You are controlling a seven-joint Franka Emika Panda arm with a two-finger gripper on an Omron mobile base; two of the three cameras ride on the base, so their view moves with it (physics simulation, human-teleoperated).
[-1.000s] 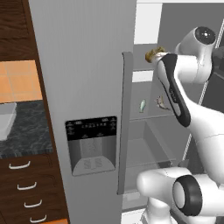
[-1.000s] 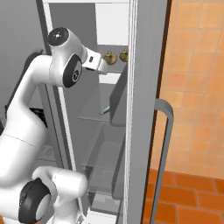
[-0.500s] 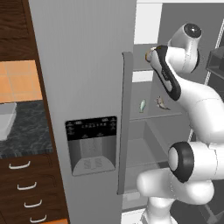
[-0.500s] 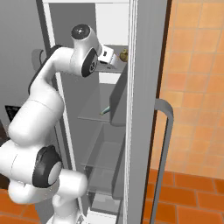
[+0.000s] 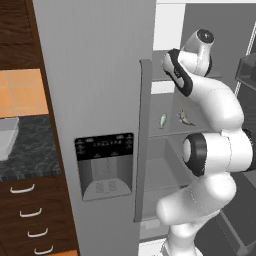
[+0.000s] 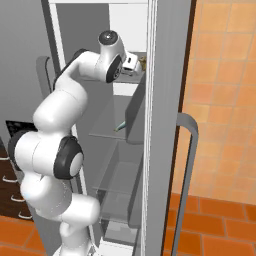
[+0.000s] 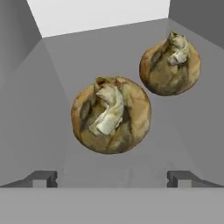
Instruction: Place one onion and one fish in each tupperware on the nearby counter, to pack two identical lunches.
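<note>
Two brown onions lie on the fridge's upper shelf. In the hand view the nearer onion (image 7: pixel 111 114) sits just ahead of my gripper (image 7: pixel 112 177), and the other onion (image 7: pixel 170 64) lies further back to the right. The fingertips (image 7: pixel 41 178) stand wide apart with nothing between them, so the gripper is open. From the right base view the gripper (image 6: pixel 136 63) reaches onto that shelf beside an onion (image 6: pixel 143 61). Two fish (image 5: pixel 163 120) (image 5: pixel 185 118) lie on the shelf below. The counter (image 5: pixel 30 150) is at the far left; whether the pale container (image 5: pixel 6 137) on it is a tupperware I cannot tell.
The grey fridge door (image 5: pixel 95 100) with its dispenser panel (image 5: pixel 105 165) and long handle (image 5: pixel 141 140) stands left of the arm. Another open door with a curved handle (image 6: pixel 182 170) stands on the right. Dark drawers (image 5: pixel 27 215) sit under the counter.
The arm has stretched further up and into the fridge, bringing the hand onto the upper shelf by the onions. The jaws have stayed open.
</note>
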